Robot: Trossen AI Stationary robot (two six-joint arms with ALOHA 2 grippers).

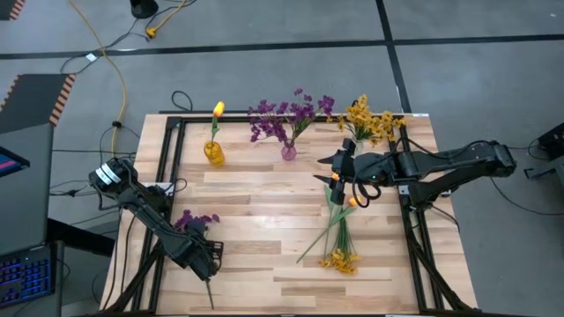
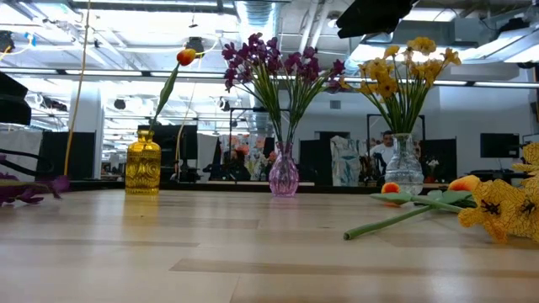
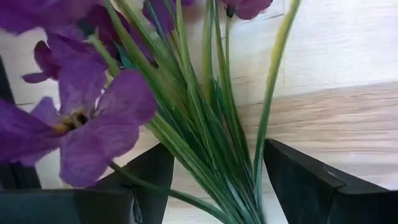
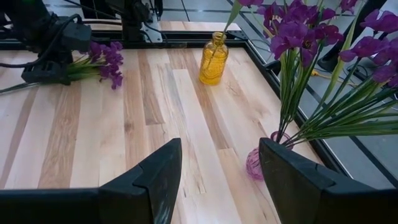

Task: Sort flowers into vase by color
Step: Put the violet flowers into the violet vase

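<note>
Wooden table (image 1: 264, 264) | back edge: yellow vase (image 1: 214, 153) with tulip (image 1: 218, 109), pink vase (image 1: 288, 151) with purple flowers (image 1: 286, 114), clear vase (image 2: 403, 166) with yellow flowers (image 1: 368, 119) | left pincer (image 1: 207, 258) open, straddling purple sprig (image 1: 194, 220) stems at front left | right pincer (image 1: 335, 169) open, above loose tulip and yellow sprigs (image 1: 339, 231) lying right

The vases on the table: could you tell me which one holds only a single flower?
The yellow vase, leftmost in the row, holds one orange-yellow tulip bud; the pink vase and clear vase each hold a full bunch.
</note>
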